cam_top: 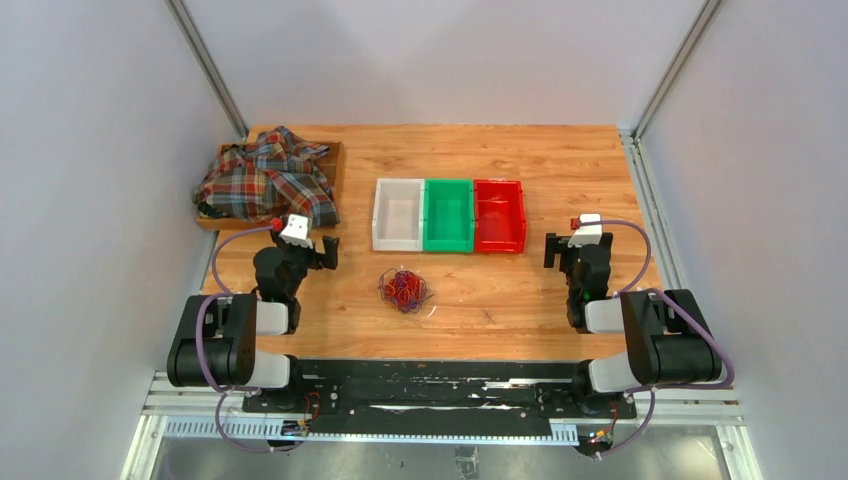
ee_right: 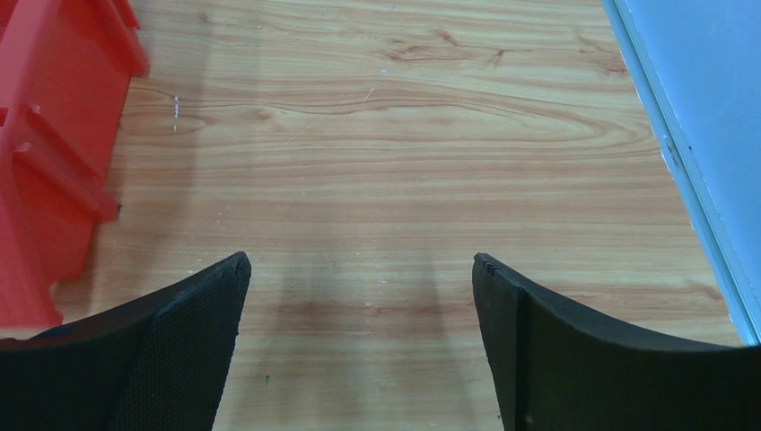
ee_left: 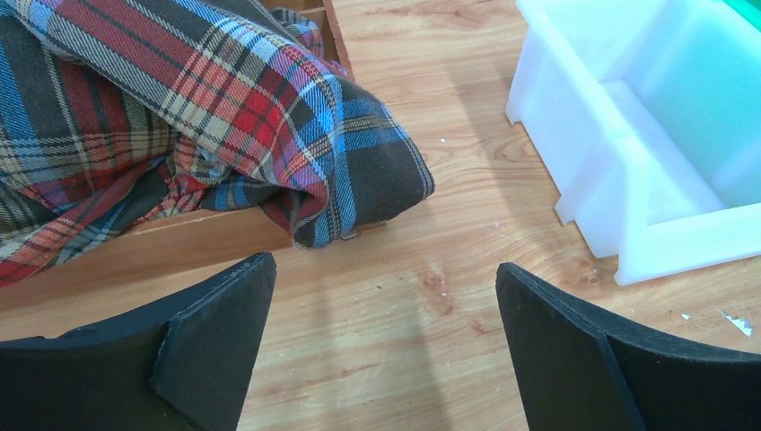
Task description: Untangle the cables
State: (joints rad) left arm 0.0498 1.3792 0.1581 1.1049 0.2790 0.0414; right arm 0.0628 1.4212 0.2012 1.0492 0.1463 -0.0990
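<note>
The cables (cam_top: 404, 289) lie as a small clump of thin purple, orange-brown and red wires on the wooden table, near the front middle, in the top view only. My left gripper (cam_top: 322, 250) is open and empty, to the left of the clump and apart from it; its jaws (ee_left: 386, 274) stand wide over bare wood. My right gripper (cam_top: 553, 247) is open and empty, well to the right of the clump; its jaws (ee_right: 359, 269) stand wide over bare wood. Neither wrist view shows the cables.
Three bins stand in a row behind the clump: white (cam_top: 398, 214), green (cam_top: 448, 215), red (cam_top: 499, 215). A plaid cloth (cam_top: 265, 180) fills a wooden tray at the back left, close to my left gripper (ee_left: 179, 117). A metal rail (ee_right: 682, 162) edges the table's right side.
</note>
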